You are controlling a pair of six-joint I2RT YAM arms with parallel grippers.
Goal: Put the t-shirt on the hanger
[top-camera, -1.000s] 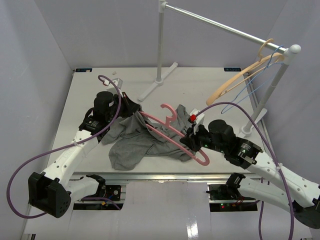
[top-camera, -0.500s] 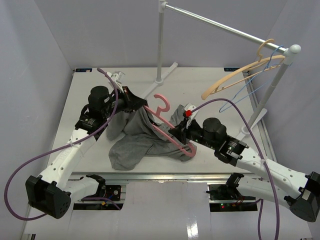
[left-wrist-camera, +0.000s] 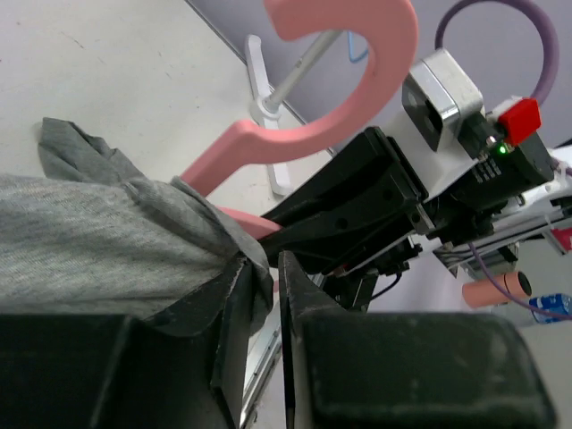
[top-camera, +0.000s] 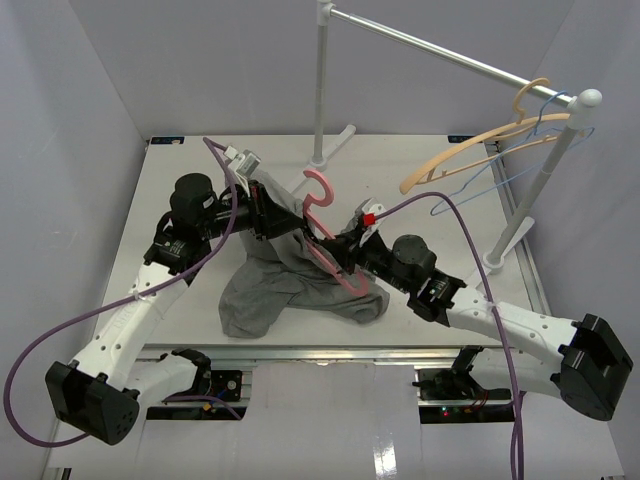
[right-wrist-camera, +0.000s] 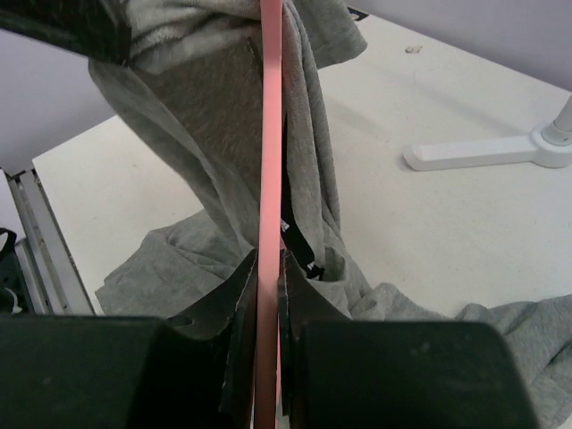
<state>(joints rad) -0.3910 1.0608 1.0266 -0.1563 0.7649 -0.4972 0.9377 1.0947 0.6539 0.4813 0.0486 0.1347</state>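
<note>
Grey cotton of the t-shirt (top-camera: 262, 300) lay bunched at lower centre of the table (top-camera: 180, 170), with one portion drawn up off the surface. The left gripper (top-camera: 272, 215) was clenched on that raised fabric; the left wrist view showed cloth (left-wrist-camera: 89, 241) pinched between the near-closed fingers (left-wrist-camera: 234, 295). The right gripper (top-camera: 352, 262) was clamped on one arm of the pink hanger (top-camera: 318, 190); the right wrist view showed the pink bar (right-wrist-camera: 270, 134) running straight up between the fingers, with shirt fabric (right-wrist-camera: 206, 116) draped on both sides of it. Both grippers sat close together at frame centre.

Compared with half a second earlier, the hanger's hook stood higher and further toward upper left, the right arm reached further in, and the left gripper held the cloth higher. The tan wooden hanger (top-camera: 470, 155) hung on the rail (top-camera: 440, 50) at upper right.
</note>
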